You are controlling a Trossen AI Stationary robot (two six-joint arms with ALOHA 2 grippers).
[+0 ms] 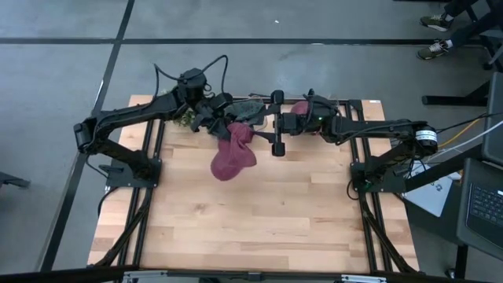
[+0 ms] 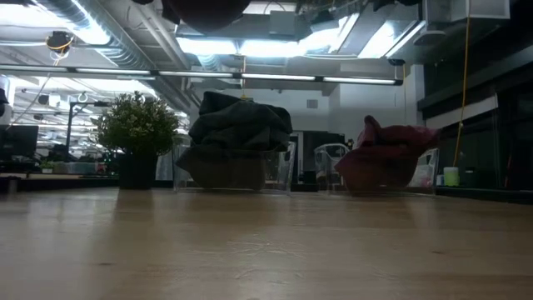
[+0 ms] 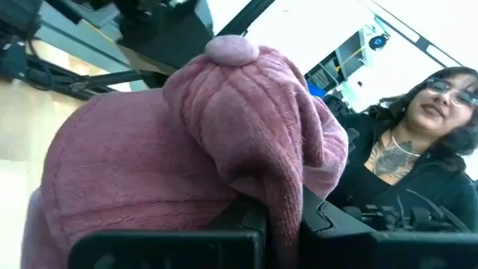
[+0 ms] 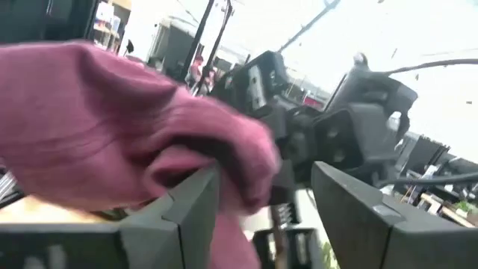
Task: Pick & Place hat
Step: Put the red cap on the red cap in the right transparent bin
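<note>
A maroon knit hat (image 1: pixel 233 157) with a button on its crown (image 3: pixel 231 48) hangs in the air over the far middle of the table. My left gripper (image 1: pixel 222 127) comes in level from the table's left and is shut on it. My right gripper (image 1: pixel 271 126) faces it from the right, open, right at the hat's upper edge. In the right wrist view the hat (image 4: pixel 112 127) is behind one finger. In the low view only a dark shape shows at the top edge, the hanging hat (image 2: pixel 208 10). My left gripper pinches a fold of the hat's cloth (image 3: pixel 282 198) between its two fingers, coming level from the table's left. The crown bulges ahead of the fingers, and the rest hangs slack below, clear of the table. My right gripper is open; the hat's cloth (image 4: pixel 231 168) is just beyond one finger (image 4: pixel 198 205), while the other finger (image 4: pixel 358 209) stands free.
At the table's far edge stand a clear bin of dark green hats (image 2: pixel 237 137), a clear bin of maroon hats (image 2: pixel 387 154) and a potted plant (image 2: pixel 137 133). Bare wood (image 1: pixel 259 212) fills the near half. A person (image 3: pixel 418 134) sits beyond the table.
</note>
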